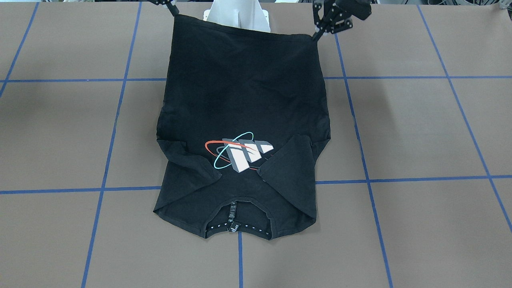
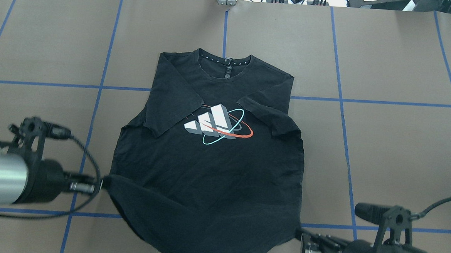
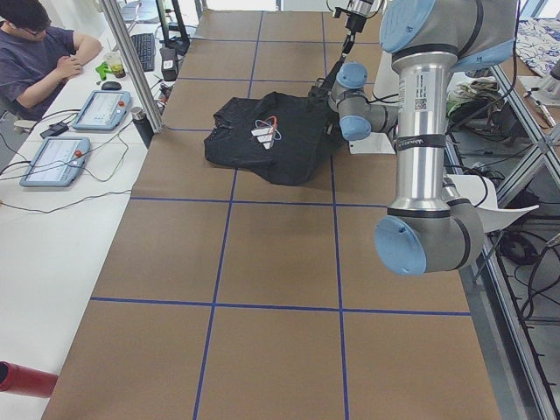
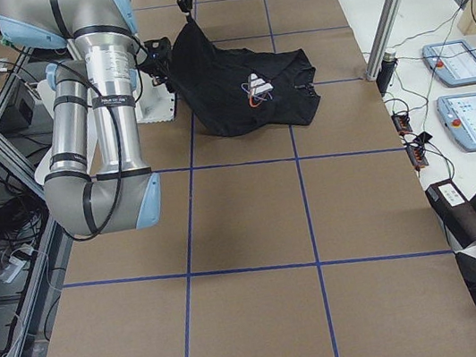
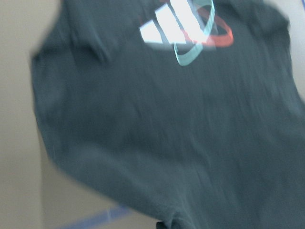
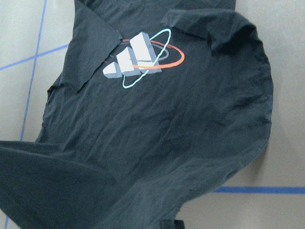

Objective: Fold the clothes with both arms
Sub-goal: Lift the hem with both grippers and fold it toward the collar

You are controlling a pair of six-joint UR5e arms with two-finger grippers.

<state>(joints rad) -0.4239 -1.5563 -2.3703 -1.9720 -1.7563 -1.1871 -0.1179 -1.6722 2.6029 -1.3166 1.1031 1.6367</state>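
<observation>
Across the brown, matte table, gridded with blue tape lines, a black short-sleeved T-shirt is lying logo side up. Its soft knit is creasing faintly, both sleeves are folding inward over the chest, and the collar is pointing away from the robot. The hem is hanging raised off the surface, bowing slackly from corner to corner. The left gripper is pinching one hem corner, fingers closed on the cloth. The right gripper is clamping the opposite corner likewise. A white-grey block logo, ringed by red and cyan ellipses, is showing between the sleeves.
</observation>
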